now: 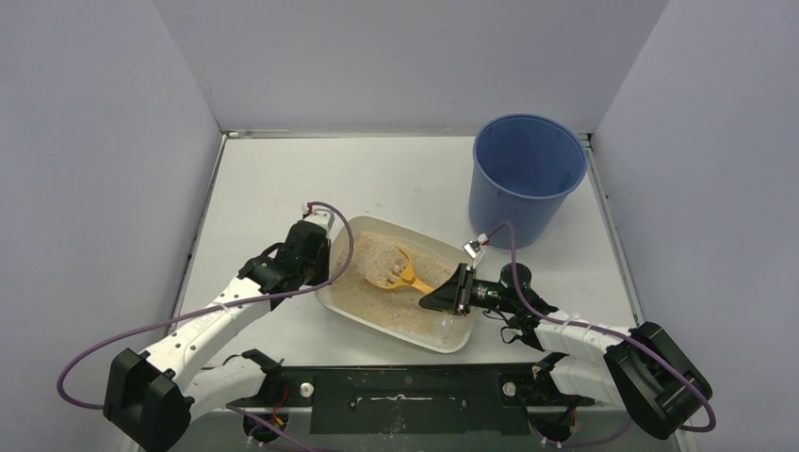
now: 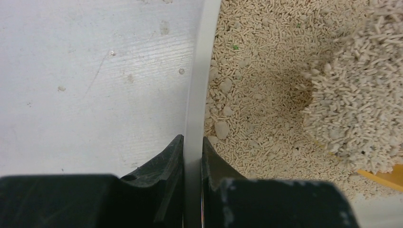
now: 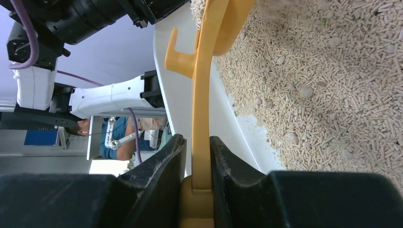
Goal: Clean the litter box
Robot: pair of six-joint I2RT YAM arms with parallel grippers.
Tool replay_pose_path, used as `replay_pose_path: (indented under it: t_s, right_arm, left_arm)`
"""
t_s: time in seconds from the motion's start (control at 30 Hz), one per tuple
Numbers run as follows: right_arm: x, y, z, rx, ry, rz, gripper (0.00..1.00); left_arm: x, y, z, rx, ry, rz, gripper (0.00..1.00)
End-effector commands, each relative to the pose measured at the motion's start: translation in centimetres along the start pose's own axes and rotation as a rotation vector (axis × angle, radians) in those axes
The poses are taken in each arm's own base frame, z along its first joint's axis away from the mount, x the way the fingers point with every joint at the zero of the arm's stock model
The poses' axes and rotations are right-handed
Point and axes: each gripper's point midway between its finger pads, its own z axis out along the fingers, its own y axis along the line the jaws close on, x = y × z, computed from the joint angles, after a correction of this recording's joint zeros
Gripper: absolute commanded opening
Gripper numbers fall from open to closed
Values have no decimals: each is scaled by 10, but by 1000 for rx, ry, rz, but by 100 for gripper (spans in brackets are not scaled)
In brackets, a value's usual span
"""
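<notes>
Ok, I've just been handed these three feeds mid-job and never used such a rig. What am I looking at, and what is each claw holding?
Two robot arms are bolted at the near edge of the table, each ending in a two-finger claw. The wide picture comes from a fixed camera above and behind them: left arm on the left, right arm on the right. The two close-ups come from cameras on the wrists, looking past each claw's own black fingers. On the table sit the litter box, holding beige litter, and a blue bucket beyond it to the right. The left claw is pinched on the litter box's rim. The right claw is shut on the handle of the orange scoop, whose head sits in the box heaped with litter.
</notes>
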Motion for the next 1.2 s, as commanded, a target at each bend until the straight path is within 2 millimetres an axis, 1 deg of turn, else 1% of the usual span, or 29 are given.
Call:
replay_pose_path:
  t_s: [0.0, 0.07, 0.1, 0.17, 0.2, 0.3, 0.33, 0.4, 0.43, 0.5, 0.53, 0.6, 0.63, 0.67, 0.73, 0.77, 0.8, 0.83, 0.87, 0.93, 0.97, 1.0, 1.07, 1.1, 1.17]
  right_arm:
    - [-23, 39, -7, -153, -125, -98, 0]
    - [-23, 50, -10, -201, -124, -93, 0]
    - [-25, 49, -11, -197, -133, -85, 0]
    - [-34, 41, -16, -167, -192, -50, 0]
    - [-36, 44, -18, -175, -215, -43, 0]
    - [-30, 62, -19, -229, -177, -81, 0]
    - [-31, 60, -21, -214, -183, -74, 0]
    - [-40, 53, -26, -184, -251, -48, 0]
    - [-40, 56, -28, -196, -266, -51, 0]
    - [-31, 69, -25, -232, -221, -85, 0]
    - [-28, 70, -25, -227, -199, -90, 0]
    - [-33, 60, -27, -182, -238, -54, 0]
    - [-36, 59, -29, -184, -270, -36, 0]
    - [-32, 68, -31, -228, -267, -48, 0]
    - [-22, 78, -30, -265, -207, -55, 0]
    - [-21, 73, -29, -241, -196, -39, 0]
    - [-25, 62, -29, -198, -221, -15, 0]
    - [-29, 56, -31, -177, -260, 8, 0]
    - [-30, 60, -33, -201, -282, 8, 0]
    - [-19, 77, -32, -265, -235, -24, 0]
    - [-15, 78, -31, -267, -204, -32, 0]
    - [-15, 76, -31, -254, -206, -25, 0]
    - [-25, 59, -35, -201, -287, 30, 0]
    - [-24, 64, -37, -227, -302, 29, 0]
    - [-12, 80, -35, -283, -237, -10, 0]
  left_arm:
    - [-38, -16, 2, 61, -122, -103, 0]
    - [-34, -15, 3, 60, -112, -119, 0]
    - [-32, -15, 4, 59, -107, -130, 0]
    - [-28, -14, 4, 53, -95, -149, 0]
    - [-26, -13, 4, 47, -89, -160, 1]
    - [-21, -10, 4, 31, -78, -179, 10]
    - [-19, -10, 4, 29, -75, -182, 13]
    - [-17, -9, 5, 27, -73, -185, 21]
    - [-17, -9, 5, 26, -71, -185, 24]
    - [-19, -9, 4, 22, -72, -185, 27]
    - [-19, -8, 4, 20, -72, -184, 29]
    - [-19, -8, 5, 17, -70, -183, 34]
    - [-20, -8, 5, 15, -70, -184, 36]
    - [-21, -8, 4, 14, -72, -183, 38]
    - [-22, -6, 3, 2, -72, -182, 43]
    - [-24, -5, 1, -1, -77, -183, 44]
    - [-25, -4, 0, -3, -82, -179, 46]
    - [-28, -5, -2, 0, -87, -177, 47]
    - [-30, -4, -4, -2, -94, -174, 48]
    - [-35, -3, -9, -8, -103, -167, 50]
    - [-38, -2, -12, -11, -109, -164, 51]
    - [-41, -1, -15, -14, -119, -162, 51]
    - [-46, 1, -19, -18, -136, -156, 52]
    - [-49, 2, -22, -23, -146, -155, 52]
    - [-52, 4, -27, -28, -161, -152, 53]
